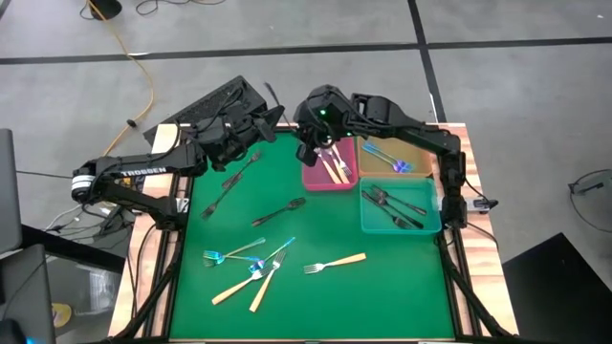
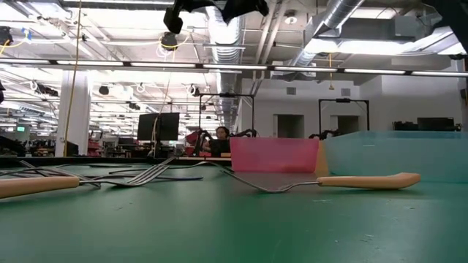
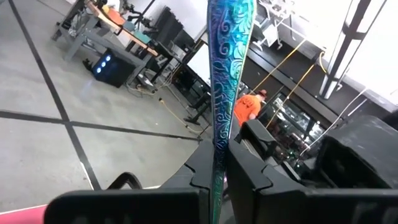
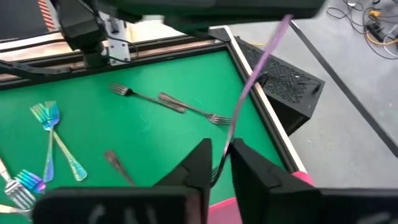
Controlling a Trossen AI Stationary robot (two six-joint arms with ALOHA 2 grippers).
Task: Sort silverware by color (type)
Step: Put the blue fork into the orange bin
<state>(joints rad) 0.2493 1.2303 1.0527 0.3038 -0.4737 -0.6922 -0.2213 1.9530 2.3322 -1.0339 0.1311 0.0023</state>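
blue fork [image 3: 227, 93]: clenched upright in left gripper [image 3: 214, 180], tines hidden below its fingers | right gripper [image 4: 219, 165]: just beside the left one, at the same fork's tines end, grip cannot be told | pink bin [image 1: 320, 179]: beneath right gripper, partly covered | low view: both grippers cut off at the top edge

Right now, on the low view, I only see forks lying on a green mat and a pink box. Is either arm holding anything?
Observer: Yes. The left gripper is shut on an iridescent blue fork, lifted off the mat.
Operator: Where is the other arm?
Observer: The right gripper hangs over the pink bin, close beside the left one.
Operator: What's inside that bin?
Observer: Tan-handled forks.
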